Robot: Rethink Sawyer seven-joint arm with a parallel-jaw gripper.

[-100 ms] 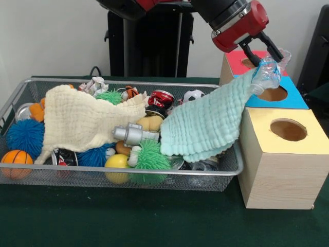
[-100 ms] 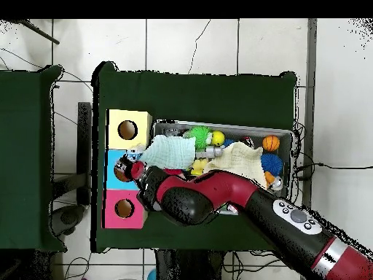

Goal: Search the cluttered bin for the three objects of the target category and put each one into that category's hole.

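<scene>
1. Our gripper (image 1: 267, 55) has its two black fingers closed on a crumpled clear plastic bottle (image 1: 266, 73), which it holds by the upper end so the body hangs down and tilts toward the boxes. We judge that the bottle hangs this way so it can go into a hole end-first.

2. The bottle hangs just above the blue box (image 1: 288, 96), close to the near-left side of its hole (image 1: 273, 93) and not yet inside it. From this we take the blue box to be the target for bottles, and the release to be the step in hand.

3. A pale green cloth (image 1: 205, 126) hangs by its top corner from the held bottle, down into the bin. Caught like this, it could be dragged over the hole.

4. Behind the blue box stands the red box (image 1: 235, 59), and in front of it the yellow box (image 1: 280, 159), each with its own hole.

5. Beside the blue box, the wire bin (image 1: 31, 177) holds the remaining clutter: a cream cloth (image 1: 82, 121), spiky balls, a small basketball (image 1: 16, 159), cans and a grey metal piece (image 1: 131, 135). We judge that any other bottles sit under the cloths.
</scene>
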